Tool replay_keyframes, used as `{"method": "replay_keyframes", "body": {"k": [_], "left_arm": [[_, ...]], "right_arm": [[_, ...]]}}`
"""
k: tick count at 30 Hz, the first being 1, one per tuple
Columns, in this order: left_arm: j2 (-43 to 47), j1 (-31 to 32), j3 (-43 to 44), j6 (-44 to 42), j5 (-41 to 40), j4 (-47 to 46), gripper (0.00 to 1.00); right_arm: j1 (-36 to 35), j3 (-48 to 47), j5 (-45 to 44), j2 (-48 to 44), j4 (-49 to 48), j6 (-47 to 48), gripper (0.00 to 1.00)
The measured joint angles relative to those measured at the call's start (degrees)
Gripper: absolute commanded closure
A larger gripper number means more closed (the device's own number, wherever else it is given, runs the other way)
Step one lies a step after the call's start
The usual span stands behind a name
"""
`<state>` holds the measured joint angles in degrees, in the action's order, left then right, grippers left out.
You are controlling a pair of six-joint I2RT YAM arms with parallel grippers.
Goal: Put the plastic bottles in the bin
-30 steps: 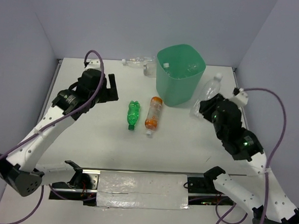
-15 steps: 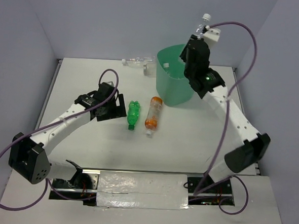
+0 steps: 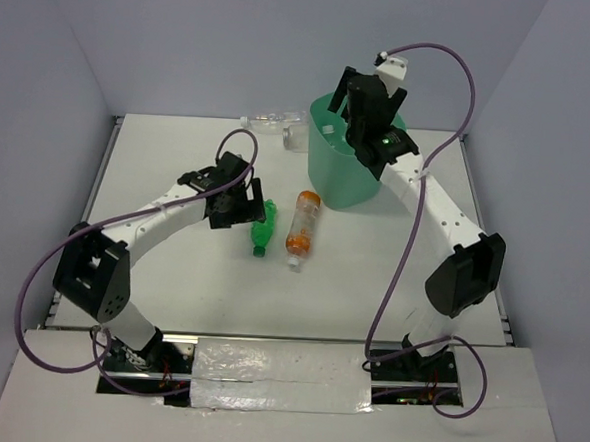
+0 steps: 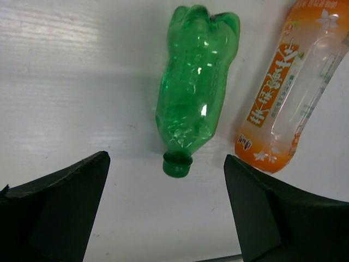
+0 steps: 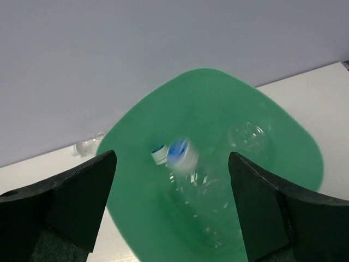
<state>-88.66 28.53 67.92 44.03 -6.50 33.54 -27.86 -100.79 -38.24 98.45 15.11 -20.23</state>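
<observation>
On the left, the left arm has swung in over the middle of the desk. The left jaws hang wide apart and empty just above the green bottle, with its cap sitting between the two tips. Just to its right lies the orange bottle, side by side with it and flat on the desk. Two clear bottles lie at the far edge, just left of the bin.

And there's the drop! Over on the right, the right arm is poised above the bin. The right jaws stand wide with nothing between them. Below them a clear bottle is inside the bin, its cap blurred as if it is tumbling down. It lands beside another clear bottle that lies in there already. By my reckoning that's one more banked, with four left out on the desk. The green one looks next in line.

Against a second ago, the left arm was higher up, just a little to the left of the green bottle. It has closed in steadily, jaws wide all the way. The right arm was down at the right of the bin with that clear bottle clamped. Half a second ago it had hoisted the bottle high above the rim, cap up. Now the grip is let go and the bottle is in. The green, orange and far clear bottles haven't budged.
</observation>
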Motion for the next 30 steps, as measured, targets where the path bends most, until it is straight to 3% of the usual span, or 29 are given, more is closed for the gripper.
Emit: {"method": "replay_keyframes", "body": {"k": [4, 10, 12, 17, 20, 25, 30], "left_arm": [[-5.62, 0.0, 3.78, -0.31, 0.2, -1.2, 0.03], [-13.42, 0.0, 8.07, -0.55, 0.46, -3.04, 0.05], [-16.83, 0.0, 9.62, -0.72, 0.37, -3.87, 0.12], [-22.62, 0.15, 12.63, -2.08, -0.33, -4.44, 0.47], [-22.73, 0.33, 14.99, -3.63, -2.38, -3.02, 0.61], [-22.05, 0.48, 23.06, -7.26, -4.92, 2.73, 0.63], [-19.71, 0.46, 40.0, -11.67, -3.52, 6.1, 0.61]], "right_arm": [[0.02, 2.05, 1.25, -3.65, 0.55, 0.07, 0.08], [0.11, 12.55, 2.75, -19.1, 1.51, 0.11, 0.06], [0.13, 16.06, 3.04, -24.87, 1.92, -0.28, 0.06], [0.15, 25.16, 3.1, -37.29, 4.33, -2.12, 0.05], [0.15, 29.05, 3.13, -41.86, 7.21, -3.78, 0.05], [0.15, 34.1, 4.55, -47.8, 14.32, -6.88, 0.05], [0.15, 40.11, 6.91, -53.09, 20.87, -10.6, 0.05]]}}
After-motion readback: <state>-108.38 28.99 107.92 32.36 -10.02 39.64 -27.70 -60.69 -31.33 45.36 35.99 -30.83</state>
